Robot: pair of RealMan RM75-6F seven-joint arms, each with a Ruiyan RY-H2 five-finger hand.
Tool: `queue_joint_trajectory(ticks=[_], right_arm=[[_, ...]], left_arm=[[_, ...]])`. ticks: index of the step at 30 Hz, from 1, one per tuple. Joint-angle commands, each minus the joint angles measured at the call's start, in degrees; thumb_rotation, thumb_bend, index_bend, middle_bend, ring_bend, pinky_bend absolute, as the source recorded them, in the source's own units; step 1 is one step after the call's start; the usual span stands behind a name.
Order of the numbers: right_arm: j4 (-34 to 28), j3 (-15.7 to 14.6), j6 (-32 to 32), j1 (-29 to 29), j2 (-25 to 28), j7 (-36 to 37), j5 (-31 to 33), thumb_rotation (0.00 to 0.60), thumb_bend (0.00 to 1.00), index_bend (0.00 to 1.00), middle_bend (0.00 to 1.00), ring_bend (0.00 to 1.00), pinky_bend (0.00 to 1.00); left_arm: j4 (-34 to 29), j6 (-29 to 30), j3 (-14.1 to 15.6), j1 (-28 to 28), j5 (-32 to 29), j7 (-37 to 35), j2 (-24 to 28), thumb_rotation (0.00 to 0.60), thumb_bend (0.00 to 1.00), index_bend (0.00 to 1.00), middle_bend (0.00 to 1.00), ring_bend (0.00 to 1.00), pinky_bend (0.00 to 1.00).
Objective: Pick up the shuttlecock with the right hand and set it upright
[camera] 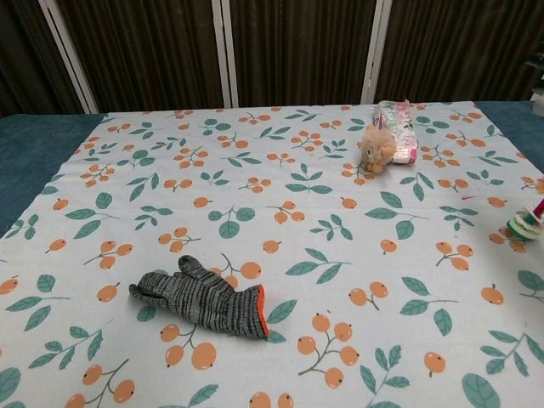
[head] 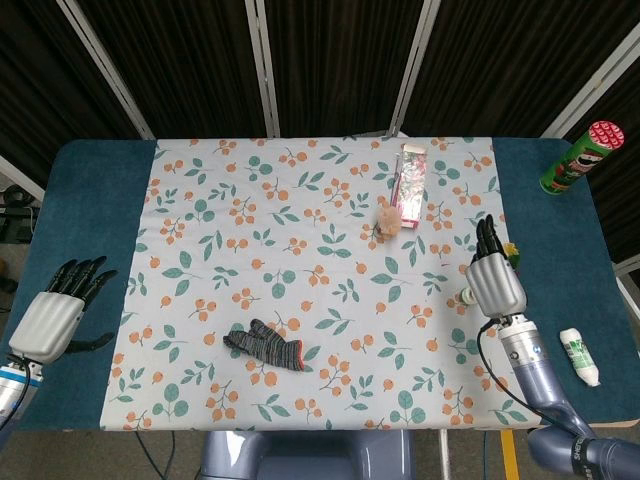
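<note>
My right hand (head: 495,280) hovers back-up over the right edge of the floral cloth. The shuttlecock is under it. In the head view its white cork tip (head: 465,296) pokes out at the hand's left side and its yellow-green feathers at the right. In the chest view the shuttlecock (camera: 522,224) shows at the far right edge, lying tilted with its white-and-green cork to the left and pink feathers running out of frame. The hand seems to hold it from above, though the grip itself is hidden. My left hand (head: 52,315) hovers at the table's left edge, fingers apart and holding nothing.
A grey knit glove (head: 265,345) lies at front centre. A small plush toy (head: 390,217) and a pink package (head: 412,178) sit at the back right. A green can (head: 578,158) and a white bottle (head: 580,356) lie on the blue table right of the cloth.
</note>
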Motion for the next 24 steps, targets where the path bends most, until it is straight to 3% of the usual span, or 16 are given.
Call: queue_joint_trajectory(ticks=[1,24], right_arm=[[0.5,-0.1,0.0,0.0,-0.2,-0.2,0.1,0.600,0.42,0.62,0.33,0.07,0.00],[1.6,-0.4,0.8,-0.4,-1.2,-1.0,1.8,0.600,0.42,0.63,0.33,0.07,0.00]], left_arm=[[0.0,0.0,0.0,0.0,0.0,0.0,0.0,0.524,0.21,0.12,0.00,0.00,0.00],[0.0,0.0,0.0,0.0,0.0,0.0,0.0,0.529,0.21,0.12,0.00,0.00,0.00]])
